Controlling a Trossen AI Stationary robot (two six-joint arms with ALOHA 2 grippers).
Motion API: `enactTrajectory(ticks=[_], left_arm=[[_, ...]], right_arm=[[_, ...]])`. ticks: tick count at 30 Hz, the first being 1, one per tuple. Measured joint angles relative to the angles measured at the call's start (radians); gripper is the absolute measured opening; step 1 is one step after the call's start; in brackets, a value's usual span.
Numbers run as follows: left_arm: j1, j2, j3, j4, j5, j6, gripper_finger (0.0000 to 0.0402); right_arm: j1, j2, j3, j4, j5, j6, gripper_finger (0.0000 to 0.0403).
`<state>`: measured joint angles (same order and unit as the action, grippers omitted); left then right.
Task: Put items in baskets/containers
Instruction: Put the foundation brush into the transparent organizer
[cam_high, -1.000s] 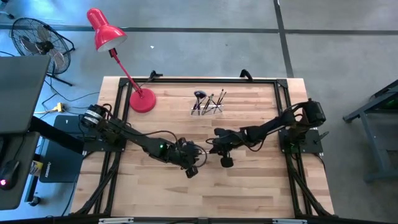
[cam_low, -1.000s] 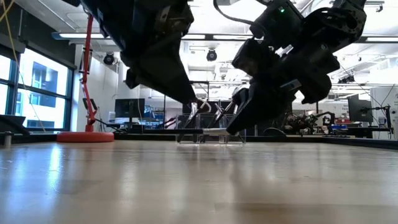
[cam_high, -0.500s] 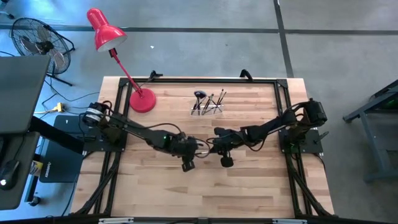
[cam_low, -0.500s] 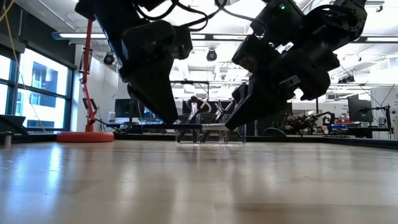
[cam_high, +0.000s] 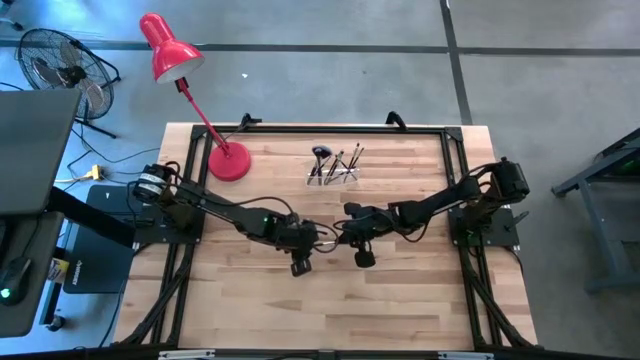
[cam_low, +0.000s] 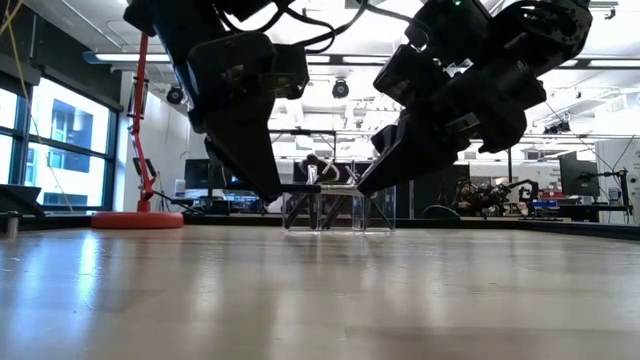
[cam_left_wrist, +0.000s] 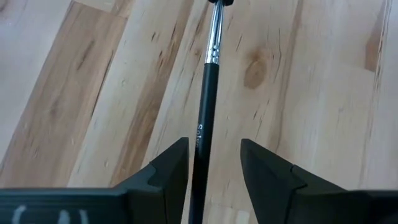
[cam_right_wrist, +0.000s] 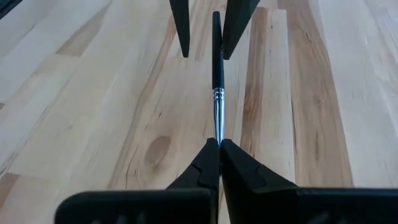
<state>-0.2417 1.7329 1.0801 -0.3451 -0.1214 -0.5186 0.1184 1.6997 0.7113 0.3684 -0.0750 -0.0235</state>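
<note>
Near the middle of the wooden table (cam_high: 400, 290), in front of the clear holder (cam_high: 333, 176), one thin makeup brush (cam_right_wrist: 217, 68) hangs level between the two arms. The right gripper (cam_right_wrist: 219, 146) is closed tight on the brush head end, just past the silvery ferrule. The left gripper (cam_left_wrist: 212, 149) is around the dark handle on the other end, but its fingers (cam_left_wrist: 171, 163) stand apart and there is a gap on one side of the handle, so it does not hold the brush. The holder stands further back on the table, to the right of the red lamp base (cam_high: 229, 162), and several other brushes (cam_high: 338, 163) stand in it with their heads up. Both arms are above the table and well apart from the holder
</note>
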Motion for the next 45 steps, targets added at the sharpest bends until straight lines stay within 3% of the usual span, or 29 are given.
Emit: enactTrajectory(ticks=[5,13,18,26,33,39,45], left_arm=[[0.0,0.0,0.0,-0.002,-0.001,0.0,0.0128],[0.0,0.0,0.0,-0.002,0.032,-0.002,0.0018],[0.0,0.0,0.0,-0.002,0.045,-0.002,0.0031],[0.0,0.0,0.0,-0.001,0.037,-0.009,0.0016],[0.0,0.0,0.0,-0.018,-0.03,-0.062,0.0016],[0.0,0.0,0.0,-0.02,-0.076,-0.054,0.0016],[0.0,0.0,0.0,0.019,-0.125,-0.065,0.0016]], right_arm=[[0.0,0.0,0.0,0.0,0.0,-0.003,0.0],[0.0,0.0,0.0,0.0,-0.005,-0.003,0.0],[0.0,0.0,0.0,0.0,-0.006,-0.003,0.0],[0.0,0.0,0.0,0.003,-0.022,0.0,0.0012],[0.0,-0.048,0.0,-0.024,0.019,-0.001,0.008],[-0.001,-0.148,0.0,-0.117,0.12,0.0,0.0141],[-0.002,-0.255,0.0,-0.305,0.241,0.167,0.0164]])
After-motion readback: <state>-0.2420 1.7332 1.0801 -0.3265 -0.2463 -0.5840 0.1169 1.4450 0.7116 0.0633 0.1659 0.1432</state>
